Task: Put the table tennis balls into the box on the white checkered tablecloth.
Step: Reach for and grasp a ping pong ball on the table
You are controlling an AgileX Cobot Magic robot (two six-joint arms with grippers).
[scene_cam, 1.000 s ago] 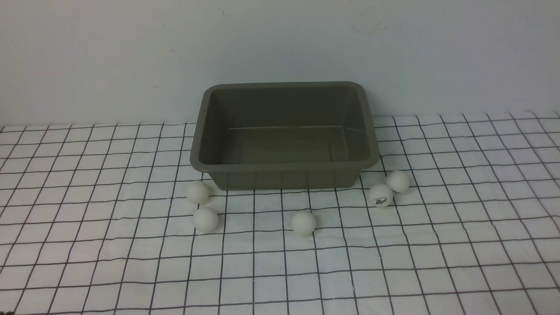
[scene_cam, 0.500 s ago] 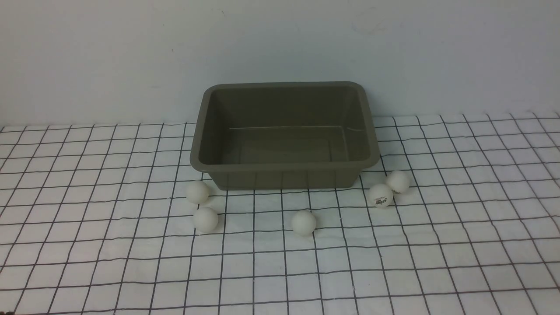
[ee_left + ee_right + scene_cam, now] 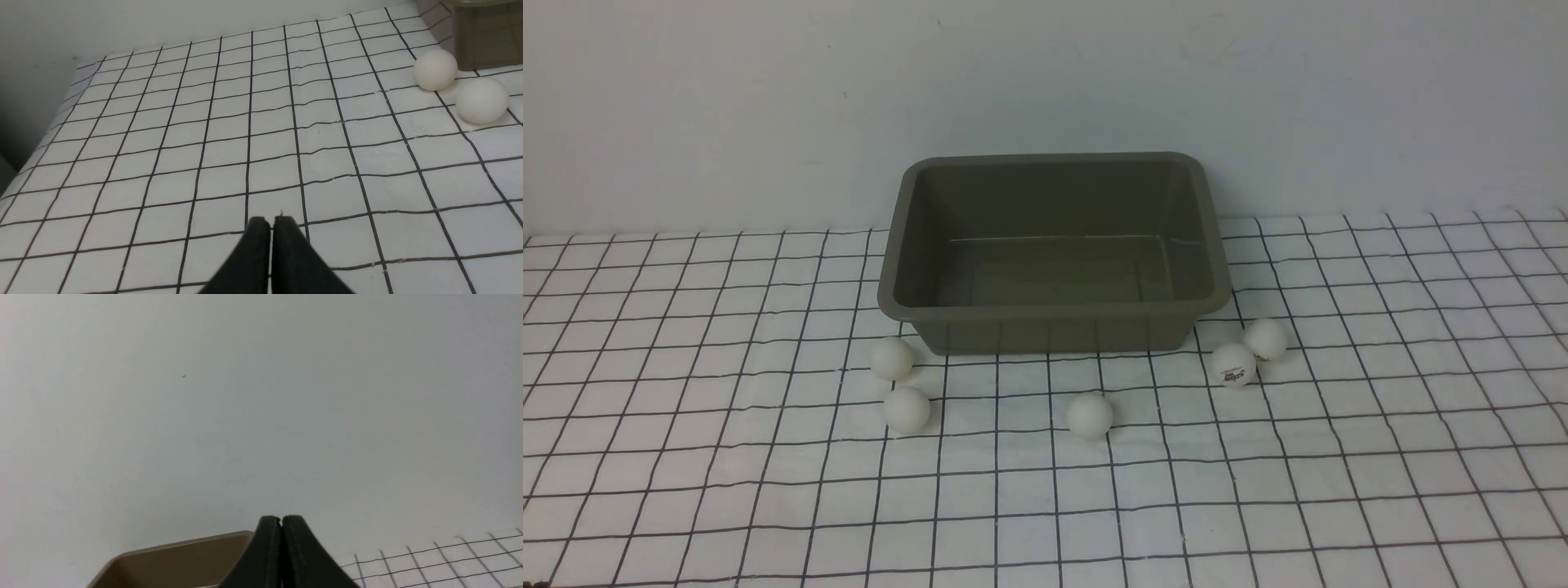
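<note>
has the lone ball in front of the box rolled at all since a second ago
No. The lone ball lies on the same grid lines of the tablecloth as before, with the same gap to the front wall of the box.

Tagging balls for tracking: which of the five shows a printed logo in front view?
The ball off the box's right front corner, nearer the camera of the right-hand pair; the others show no clear print.

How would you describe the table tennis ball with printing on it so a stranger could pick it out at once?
Find the olive-grey box on the checkered tablecloth. By its front right corner, a plain white ball sits close beside a nearer ball. Pick the nearer ball: it alone shows a small dark printed mark facing the front.
</note>
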